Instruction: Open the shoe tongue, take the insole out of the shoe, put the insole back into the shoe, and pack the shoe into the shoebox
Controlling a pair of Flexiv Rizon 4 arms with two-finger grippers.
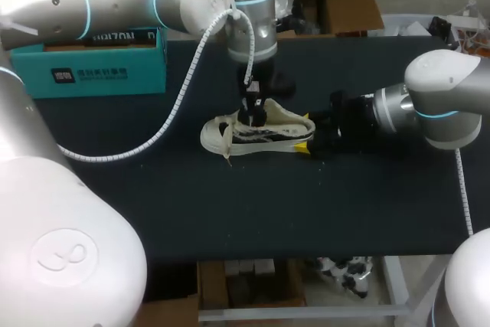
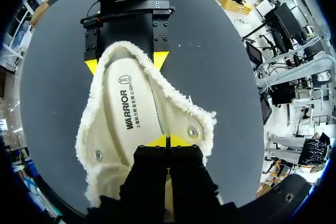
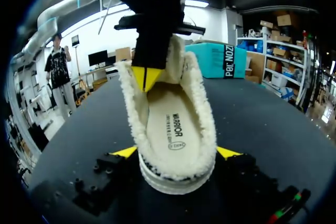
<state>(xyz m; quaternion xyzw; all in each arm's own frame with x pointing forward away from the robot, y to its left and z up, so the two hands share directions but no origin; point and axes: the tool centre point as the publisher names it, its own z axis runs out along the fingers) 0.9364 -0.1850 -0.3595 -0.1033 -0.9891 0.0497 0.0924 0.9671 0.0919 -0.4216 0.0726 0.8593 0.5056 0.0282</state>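
Fleecy sneaker (image 1: 256, 135) sits mid-frame in the head view, well apart from the teal shoebox (image 1: 99, 67) upper left. Right gripper (image 3: 177, 153) is clamped on the heel, steadying it I'd guess. Left gripper (image 2: 168, 141), tips pressed together, is down at the opening's front above the insole (image 2: 131, 108); can't tell if it's pinching the tongue.

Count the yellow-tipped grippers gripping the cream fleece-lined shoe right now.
2: the left gripper pinches the cream fleece-lined shoe near its tongue; the right gripper clamps its heel from both sides.
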